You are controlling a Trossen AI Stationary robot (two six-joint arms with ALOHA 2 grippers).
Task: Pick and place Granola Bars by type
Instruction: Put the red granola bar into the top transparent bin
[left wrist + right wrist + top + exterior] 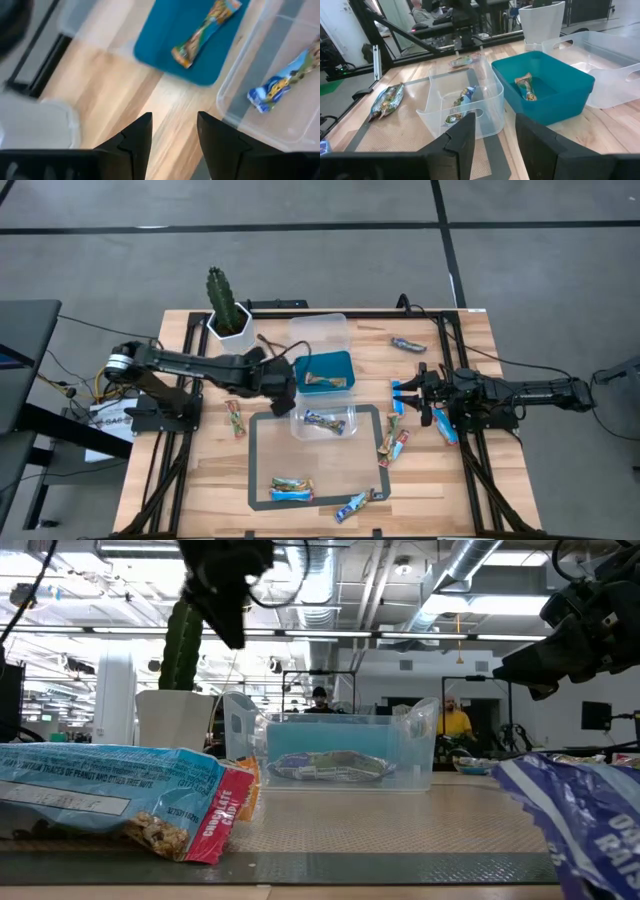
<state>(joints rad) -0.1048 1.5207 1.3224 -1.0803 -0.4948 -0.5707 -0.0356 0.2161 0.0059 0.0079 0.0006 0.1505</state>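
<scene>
Left gripper empty, fingers apart, beside the square teal plastic tub; nearest loose red-and-green foil-wrapped granola bar lies left of it, long axis toward the front edge.

Right gripper far right of that tub, fingers parted, nothing between them.

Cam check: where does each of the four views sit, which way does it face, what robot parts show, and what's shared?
High: overhead, straight down; both arms, left gripper, right gripper.
Low: table height, level across; bar up close, arms overhead.
Left wrist: over the blue tub, own open fingers.
Right wrist: level across the table; own open fingers.
Shared: blue tub and clear tub, in all four.
</scene>
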